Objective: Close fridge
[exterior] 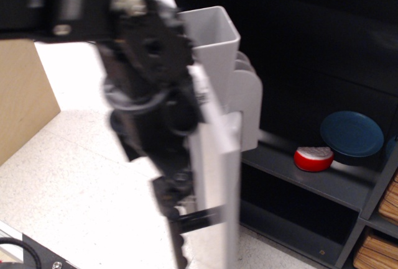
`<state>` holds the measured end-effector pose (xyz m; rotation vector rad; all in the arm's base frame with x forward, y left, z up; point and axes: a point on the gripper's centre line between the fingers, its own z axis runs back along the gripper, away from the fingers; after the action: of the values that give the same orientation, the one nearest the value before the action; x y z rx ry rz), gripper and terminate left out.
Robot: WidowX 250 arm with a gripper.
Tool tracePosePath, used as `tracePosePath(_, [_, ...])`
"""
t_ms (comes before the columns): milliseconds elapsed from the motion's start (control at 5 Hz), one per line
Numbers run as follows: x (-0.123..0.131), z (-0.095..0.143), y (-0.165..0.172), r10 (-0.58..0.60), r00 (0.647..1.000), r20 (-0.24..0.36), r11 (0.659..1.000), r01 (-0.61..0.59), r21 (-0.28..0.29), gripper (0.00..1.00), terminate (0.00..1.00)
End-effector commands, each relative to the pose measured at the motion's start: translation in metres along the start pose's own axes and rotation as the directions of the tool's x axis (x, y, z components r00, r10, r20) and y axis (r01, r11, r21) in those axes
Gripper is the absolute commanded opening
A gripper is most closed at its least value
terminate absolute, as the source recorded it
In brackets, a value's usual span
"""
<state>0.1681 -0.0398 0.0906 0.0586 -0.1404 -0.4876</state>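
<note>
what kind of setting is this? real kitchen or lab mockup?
Likely a lab mockup. The fridge is a dark shelved cabinet with a light-grey door and plastic bins, a wooden panel stands on the speckled floor, and the shelf holds only a blue lid and a red object.
</note>
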Motion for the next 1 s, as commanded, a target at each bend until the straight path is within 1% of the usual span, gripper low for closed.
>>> tracePosePath(0, [0.058,0.0,0.005,0.107,0.993,0.051,0.994,-0.106,-0.004,1.0,0.0])
tracePosePath(200, [0.09,-0.002,0.011,0.148,0.985,0.085,0.989,-0.149,0.001,1.0,0.0])
tracePosePath(400, [0.118,-0.003,0.021,0.203,0.973,0.114,0.979,-0.203,-0.007,1.0,0.0])
tracePosePath(600, [0.141,-0.002,0.03,0.249,0.955,0.162,0.968,-0.25,-0.015,1.0,0.0])
tracePosePath(800, [0.153,-0.005,0.034,0.278,0.933,0.23,0.958,-0.287,0.006,1.0,0.0])
